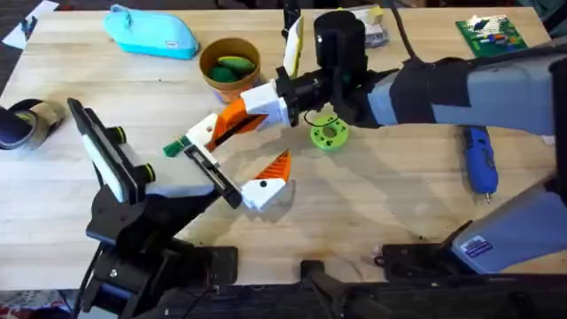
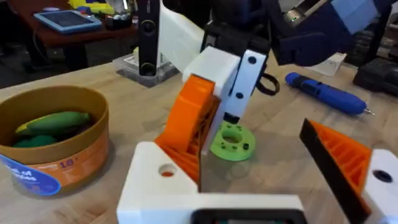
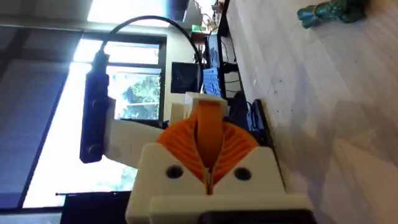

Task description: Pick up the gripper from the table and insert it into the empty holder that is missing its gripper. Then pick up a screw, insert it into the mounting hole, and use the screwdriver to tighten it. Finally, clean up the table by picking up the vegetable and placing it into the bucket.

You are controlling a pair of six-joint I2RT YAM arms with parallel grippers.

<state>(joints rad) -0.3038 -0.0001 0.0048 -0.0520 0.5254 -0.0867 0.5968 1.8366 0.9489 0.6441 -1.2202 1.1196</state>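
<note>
My right gripper (image 1: 232, 120) reaches across the table, its orange fingers (image 3: 208, 140) shut on the small white gripper (image 1: 200, 132). That piece sits at the bare end of my left gripper's (image 1: 226, 173) black rail, seen up close as a white block with a hole (image 2: 155, 180). The left gripper's other finger (image 2: 348, 162) is orange and stands far off, so it is open. The dark green vegetable (image 1: 175, 147) lies just left of both grippers and also appears in the right wrist view (image 3: 329, 12). The blue screwdriver (image 1: 479, 158) (image 2: 326, 94) lies at the right. The bucket (image 1: 217, 89) (image 2: 74, 155) stands behind.
The bucket holds lime-green vegetables (image 1: 232, 66). A flat lime-green disc (image 1: 329, 135) lies under the right arm. A light blue pouch (image 1: 151, 31) is at the back left, a green circuit board (image 1: 492, 34) at the back right, and a tape roll (image 1: 27, 120) at the left edge.
</note>
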